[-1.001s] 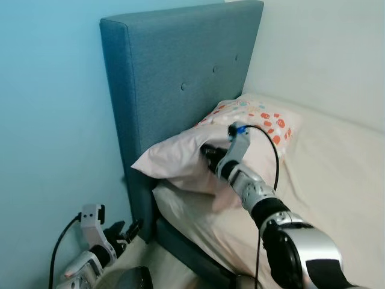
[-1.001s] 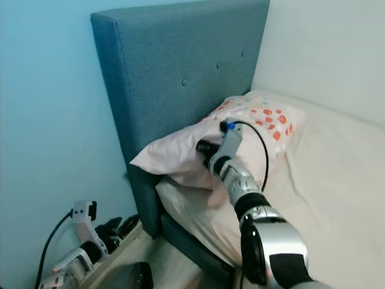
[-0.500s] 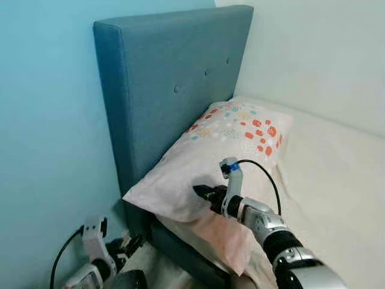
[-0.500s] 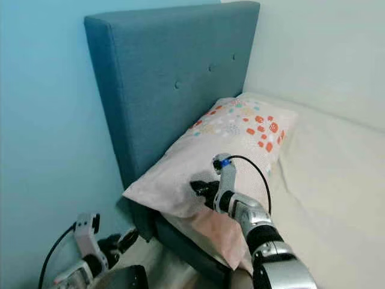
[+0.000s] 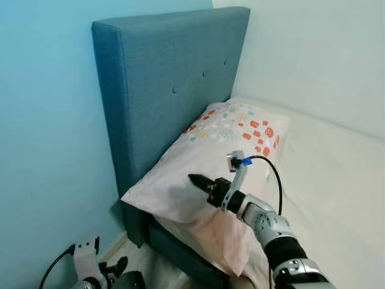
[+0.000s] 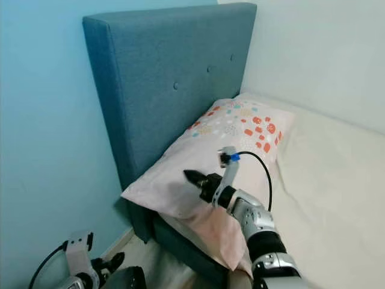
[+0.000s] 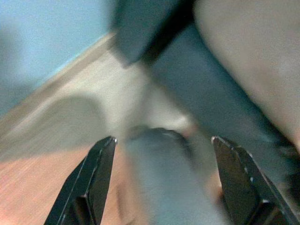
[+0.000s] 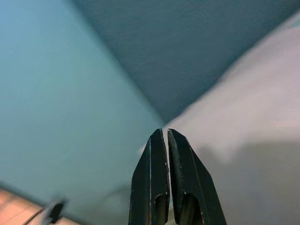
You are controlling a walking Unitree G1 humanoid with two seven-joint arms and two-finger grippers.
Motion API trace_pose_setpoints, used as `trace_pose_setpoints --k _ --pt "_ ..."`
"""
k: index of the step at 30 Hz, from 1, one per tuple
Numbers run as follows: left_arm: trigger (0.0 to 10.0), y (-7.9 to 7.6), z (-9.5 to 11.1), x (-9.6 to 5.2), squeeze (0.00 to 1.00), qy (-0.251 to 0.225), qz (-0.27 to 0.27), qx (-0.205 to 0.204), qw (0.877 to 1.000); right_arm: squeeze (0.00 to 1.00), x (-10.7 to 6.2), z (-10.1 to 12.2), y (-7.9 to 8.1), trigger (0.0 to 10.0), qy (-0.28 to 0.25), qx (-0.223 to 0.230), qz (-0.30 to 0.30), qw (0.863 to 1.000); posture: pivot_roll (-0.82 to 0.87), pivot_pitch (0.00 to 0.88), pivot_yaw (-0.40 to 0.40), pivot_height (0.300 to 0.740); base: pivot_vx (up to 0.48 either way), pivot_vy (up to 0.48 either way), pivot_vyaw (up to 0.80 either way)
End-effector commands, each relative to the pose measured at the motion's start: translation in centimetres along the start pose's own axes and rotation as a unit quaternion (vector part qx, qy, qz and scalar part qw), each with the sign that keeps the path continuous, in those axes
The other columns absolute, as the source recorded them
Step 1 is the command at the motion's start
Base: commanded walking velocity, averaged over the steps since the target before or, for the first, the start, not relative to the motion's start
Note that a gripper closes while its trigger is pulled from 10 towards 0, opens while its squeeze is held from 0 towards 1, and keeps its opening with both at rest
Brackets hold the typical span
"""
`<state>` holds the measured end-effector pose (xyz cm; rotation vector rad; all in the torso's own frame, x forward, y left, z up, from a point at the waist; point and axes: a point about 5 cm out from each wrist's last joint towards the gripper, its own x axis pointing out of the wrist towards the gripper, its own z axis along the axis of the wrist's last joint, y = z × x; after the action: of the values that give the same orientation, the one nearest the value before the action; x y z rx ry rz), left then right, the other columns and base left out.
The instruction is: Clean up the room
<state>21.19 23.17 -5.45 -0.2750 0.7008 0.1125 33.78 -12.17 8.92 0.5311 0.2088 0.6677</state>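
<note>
home bedroom: bed (image 5: 337,174) with blue padded headboard (image 5: 162,90), patterned pillow (image 5: 216,150), light-blue wall (image 5: 48,120).

A teal padded headboard (image 5: 168,90) stands between the blue wall (image 5: 48,138) and white wall (image 5: 319,54); wood floor (image 7: 33,173) below.

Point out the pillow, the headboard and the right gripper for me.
pillow (image 5: 225,135): left eye view, on its patterned top face.
headboard (image 5: 162,78): left eye view, on its blue fabric front.
right gripper (image 8: 167,140): right wrist view, between the tips of its closed black fingers.
</note>
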Motion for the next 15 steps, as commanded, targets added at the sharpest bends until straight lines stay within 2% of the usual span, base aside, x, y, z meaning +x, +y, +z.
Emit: trace_pose_setpoints --k 1,2,4,6,11,15 --pt "10.0 0.4 0.0 0.0 0.00 0.012 0.021 0.012 1.000 0.00 -0.6 -0.4 -0.7 10.0 -0.007 0.000 -0.029 1.000 -0.01 0.000 -0.064 0.556 0.000 0.000 0.00" --pt "10.0 0.1 0.3 0.3 0.00 0.017 0.032 0.021 0.999 0.00 -1.1 -1.2 -1.0 10.0 -0.002 -0.001 -0.048 0.999 -0.01 0.000 -0.059 0.566 0.000 0.000 0.00" --pt "10.0 0.0 0.5 0.4 0.00 0.016 0.032 0.024 0.999 0.00 -1.3 -1.4 -1.0 10.0 -0.001 0.003 -0.053 0.999 -0.01 0.000 -0.058 0.570 0.000 0.000 0.00" --pt "10.0 -0.9 1.5 0.9 0.00 0.006 0.029 0.026 0.999 0.00 -2.1 -2.6 -1.4 10.0 0.013 -0.001 -0.075 0.997 -0.02 0.000 -0.052 0.585 0.000 0.000 0.00" --pt "10.0 -1.5 2.4 1.3 0.00 -0.001 0.026 0.030 0.999 0.00 -2.8 -3.3 -2.0 10.0 0.019 -0.005 -0.097 0.995 -0.03 0.000 -0.040 0.599 0.000 0.000 0.00" --pt "10.0 -2.4 3.3 1.7 0.00 -0.005 0.020 0.051 0.999 0.00 -3.5 -3.3 -2.9 10.0 0.002 -0.010 -0.132 0.991 -0.04 0.000 -0.021 0.613 0.000 0.000 0.00"
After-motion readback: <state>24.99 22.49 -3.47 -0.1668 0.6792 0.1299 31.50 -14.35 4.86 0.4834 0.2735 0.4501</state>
